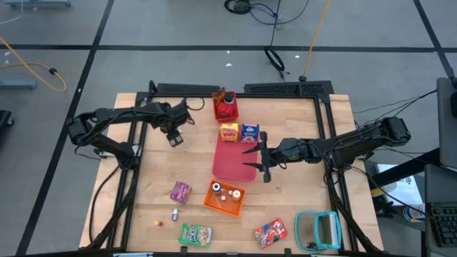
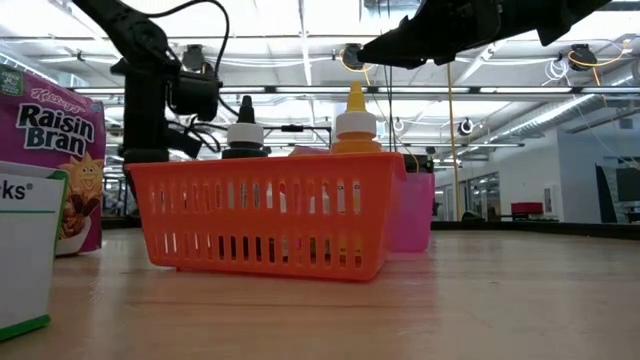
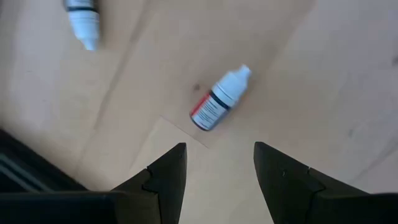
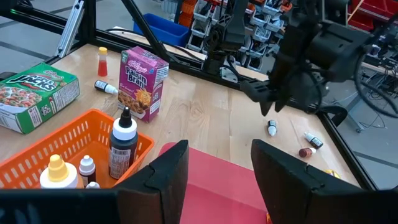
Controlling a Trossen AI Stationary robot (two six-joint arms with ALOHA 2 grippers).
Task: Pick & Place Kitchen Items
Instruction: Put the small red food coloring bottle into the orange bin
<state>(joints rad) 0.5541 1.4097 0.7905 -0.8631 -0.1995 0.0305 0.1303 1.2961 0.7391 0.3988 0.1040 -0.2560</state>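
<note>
While both arms hang above the wooden table [image 1: 285, 214], neither one holds anything. The left claw [image 3: 216, 171] points down at the table near its far left part, and its two fingers stand apart with only bare wood between them. Just ahead of its fingertips lies a tiny white bottle [image 3: 219, 99] with a red and dark label, on its side and not touching the fingers. A second small bottle [image 3: 84, 18] lies farther from this claw, cut by the edge of the left wrist view.

The right claw [image 4: 217, 168] hovers over the flat red mat [image 1: 232, 158] in the middle of the table, fingers apart and empty. Just in front of it, near its left finger, stands the orange basket [image 4: 56, 146], which holds a dark bottle with white cap [image 4: 123, 146], a yellow-capped bottle [image 4: 57, 174] and one or two very small bottles, which I cannot count well. Beyond the basket stands the pink-purple Raisin Bran carton [image 4: 144, 82], and a green cereal carton [image 4: 34, 96] lies beside it. Behind the right claw, toward the far edge, sit a yellow carton [image 1: 228, 132], a blue carton [image 1: 250, 132] and a red bin [image 1: 226, 108]. The green cereal carton [image 1: 195, 234] and a red snack packet [image 1: 270, 232] lie at the near edge.
</note>
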